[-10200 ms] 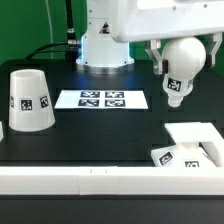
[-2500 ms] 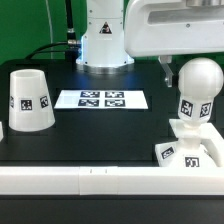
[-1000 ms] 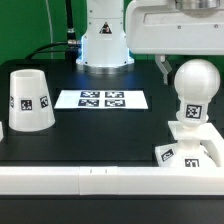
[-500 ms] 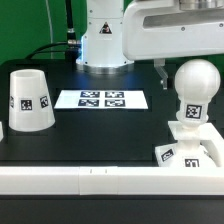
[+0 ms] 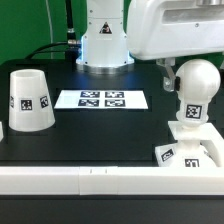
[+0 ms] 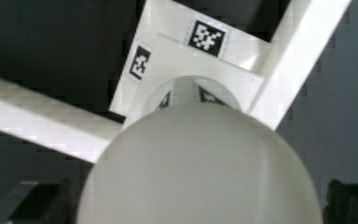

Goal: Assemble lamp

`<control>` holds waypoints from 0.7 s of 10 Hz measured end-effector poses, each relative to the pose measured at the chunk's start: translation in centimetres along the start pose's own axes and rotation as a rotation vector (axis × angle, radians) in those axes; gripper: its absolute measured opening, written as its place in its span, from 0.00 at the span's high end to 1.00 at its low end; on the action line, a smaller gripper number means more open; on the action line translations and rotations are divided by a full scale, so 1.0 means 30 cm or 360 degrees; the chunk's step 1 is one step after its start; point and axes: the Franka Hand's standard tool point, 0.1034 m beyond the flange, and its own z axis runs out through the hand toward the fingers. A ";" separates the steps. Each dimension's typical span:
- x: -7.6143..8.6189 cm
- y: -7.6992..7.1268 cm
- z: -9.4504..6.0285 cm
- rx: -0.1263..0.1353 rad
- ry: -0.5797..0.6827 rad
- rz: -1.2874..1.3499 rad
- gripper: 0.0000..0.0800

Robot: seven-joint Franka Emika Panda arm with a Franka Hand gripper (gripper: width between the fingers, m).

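The white bulb post [image 5: 196, 92] stands upright on the flat square base [image 5: 202, 143] at the exterior view's right. My gripper [image 5: 195, 72] is lowered around the post's round top. One black finger [image 5: 163, 68] stands a little off the bulb's side, and the other is hidden. In the wrist view the bulb [image 6: 194, 160] fills the middle. Dark fingers [image 6: 30, 200] sit at both edges with narrow gaps, so the gripper [image 6: 194, 205] looks open. The base [image 6: 211, 50] shows below the bulb. The tapered shade [image 5: 30, 100] stands alone at the exterior view's left.
The marker board [image 5: 102, 99] lies flat in the middle. A white rail [image 5: 80, 180] runs along the front edge, against the lamp base. The arm's white pedestal [image 5: 103, 40] stands at the back, with cables behind it.
Ten seconds ago the post hung tilted in the gripper above the table; now it stands on the base. In the last half second the hand turned slightly while the post stayed still.
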 end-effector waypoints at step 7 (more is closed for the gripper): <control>-0.001 0.015 0.006 -0.0047 -0.0036 -0.1031 0.13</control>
